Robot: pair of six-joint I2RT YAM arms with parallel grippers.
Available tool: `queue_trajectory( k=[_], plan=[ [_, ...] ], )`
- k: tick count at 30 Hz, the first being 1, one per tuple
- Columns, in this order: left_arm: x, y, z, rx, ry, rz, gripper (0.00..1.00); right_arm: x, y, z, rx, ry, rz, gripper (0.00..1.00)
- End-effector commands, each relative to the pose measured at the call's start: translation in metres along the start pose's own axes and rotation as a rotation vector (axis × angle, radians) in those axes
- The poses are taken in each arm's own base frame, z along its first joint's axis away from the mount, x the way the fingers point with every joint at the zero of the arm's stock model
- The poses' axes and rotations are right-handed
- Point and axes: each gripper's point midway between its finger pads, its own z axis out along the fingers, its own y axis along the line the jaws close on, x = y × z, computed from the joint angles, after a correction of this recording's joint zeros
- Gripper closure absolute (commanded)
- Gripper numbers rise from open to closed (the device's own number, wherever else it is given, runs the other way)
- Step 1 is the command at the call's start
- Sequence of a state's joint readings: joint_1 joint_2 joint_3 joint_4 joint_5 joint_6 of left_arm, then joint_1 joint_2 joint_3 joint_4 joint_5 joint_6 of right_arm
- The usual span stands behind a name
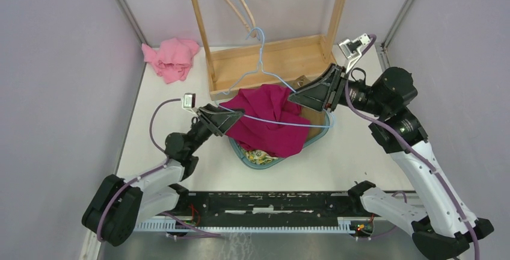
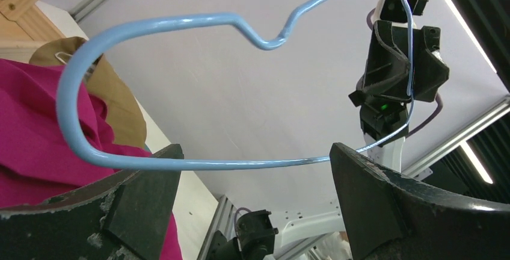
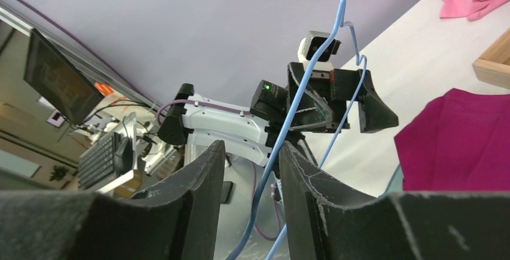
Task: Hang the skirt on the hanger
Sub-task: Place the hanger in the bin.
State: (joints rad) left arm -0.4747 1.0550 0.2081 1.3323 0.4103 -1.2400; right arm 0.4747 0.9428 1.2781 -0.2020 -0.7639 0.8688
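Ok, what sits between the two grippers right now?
Top view: the magenta skirt heaped in the teal basket, with the blue hanger's bottom wire running across it.

The hanger (image 2: 180,20) is smooth, glossy wire coated in light blue, and the skirt (image 1: 264,103) is matt magenta cloth, soft and creased. The frame (image 1: 270,52) is pale bare wood, the crumpled pink cloth (image 1: 171,58) looks fleecy, and the table (image 1: 355,151) is matt white. The fingers (image 2: 144,206) of the left gripper (image 2: 255,151) are matt black plastic, scuffed rough along their edges.
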Motion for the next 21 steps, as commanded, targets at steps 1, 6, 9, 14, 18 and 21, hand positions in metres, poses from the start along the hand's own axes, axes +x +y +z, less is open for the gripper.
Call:
queue_trajectory(
  k=[1,6,9,14,18,21],
  plan=[
    [-0.017,0.0,0.004,-0.018,-0.092,0.023,0.01,-0.013,0.019,0.005,-0.116,-0.047,0.013,0.99],
    [-0.025,0.0,0.005,-0.026,-0.136,0.027,0.01,-0.007,0.01,0.006,-0.108,-0.044,0.043,0.99],
    [-0.028,-0.001,0.005,-0.03,-0.152,0.035,0.09,-0.004,0.005,0.008,-0.11,-0.043,0.062,0.99],
    [-0.03,-0.007,0.006,-0.021,-0.151,0.048,0.31,0.003,-0.016,0.01,-0.037,-0.047,0.056,0.99],
    [-0.029,-0.008,0.005,-0.036,-0.139,0.057,0.47,0.009,-0.036,0.014,0.021,-0.042,0.06,0.99],
    [-0.029,0.002,0.001,-0.093,-0.145,0.072,0.77,0.017,-0.055,0.014,0.083,-0.028,0.056,0.99]
  ],
)
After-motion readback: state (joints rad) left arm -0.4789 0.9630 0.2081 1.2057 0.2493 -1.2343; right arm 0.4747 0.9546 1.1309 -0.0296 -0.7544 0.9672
